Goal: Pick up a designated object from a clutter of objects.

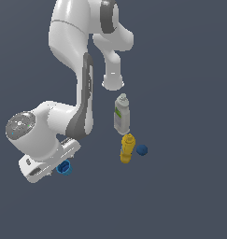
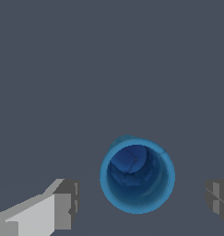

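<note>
We are hovering our claw (image 2: 138,203) directly above the light-blue cup (image 2: 137,175), its two fingers (image 2: 62,207) spread wide apart with the cup standing between them, touching neither. The wrist view is looking straight down into the cup's hollow, so the cup appears to be sitting upright on the dark worktop (image 2: 109,69), mouth up; that, we judge, is why the claw is pointing downward, so the fingers can straddle the round wall and close across it.

In the exterior view the cup (image 1: 64,167) is peeking out just beneath the claw (image 1: 54,169), partly hidden by the hand. The other items we can see are lying well apart from the claw, towards the exterior view's right: a white bottle with a green label (image 1: 121,113), a yellow bottle (image 1: 127,148) just beside it, and a dark-blue lump (image 1: 142,150) next to that. A purple cup is not showing in either view. That separation is leaving the fingers free room on both sides. We judge the descent and closing are yet to come.
</note>
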You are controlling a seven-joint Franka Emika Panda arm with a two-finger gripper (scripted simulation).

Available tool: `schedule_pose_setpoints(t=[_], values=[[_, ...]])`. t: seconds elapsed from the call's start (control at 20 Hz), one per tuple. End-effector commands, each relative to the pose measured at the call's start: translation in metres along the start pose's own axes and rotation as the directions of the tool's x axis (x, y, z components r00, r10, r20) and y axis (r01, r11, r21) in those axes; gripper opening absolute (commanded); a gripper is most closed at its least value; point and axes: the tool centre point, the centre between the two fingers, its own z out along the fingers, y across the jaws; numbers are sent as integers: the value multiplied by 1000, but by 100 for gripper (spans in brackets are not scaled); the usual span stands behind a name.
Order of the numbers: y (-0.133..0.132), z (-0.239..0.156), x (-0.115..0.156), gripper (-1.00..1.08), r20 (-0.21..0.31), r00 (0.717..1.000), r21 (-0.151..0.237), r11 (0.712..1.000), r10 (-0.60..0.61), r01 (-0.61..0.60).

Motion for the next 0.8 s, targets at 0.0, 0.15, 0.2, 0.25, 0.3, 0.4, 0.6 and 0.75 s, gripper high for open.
schedule_pose_setpoints(t=[0.0,0.15,0.2,0.25,0.3,0.4,0.6,0.75], values=[[0,3,0,100,0,1000,0,1000,0,0],[0,15,0,100,0,1000,0,1000,-1,1],[0,20,0,100,0,1000,0,1000,-2,2],[0,27,0,100,0,1000,0,1000,-2,2],[-1,33,0,100,0,1000,0,1000,-3,3],[-1,43,-1,100,0,1000,0,1000,-3,3],[0,51,0,100,0,1000,-1,1000,-4,4],[1,50,0,100,0,1000,-1,1000,-4,4]])
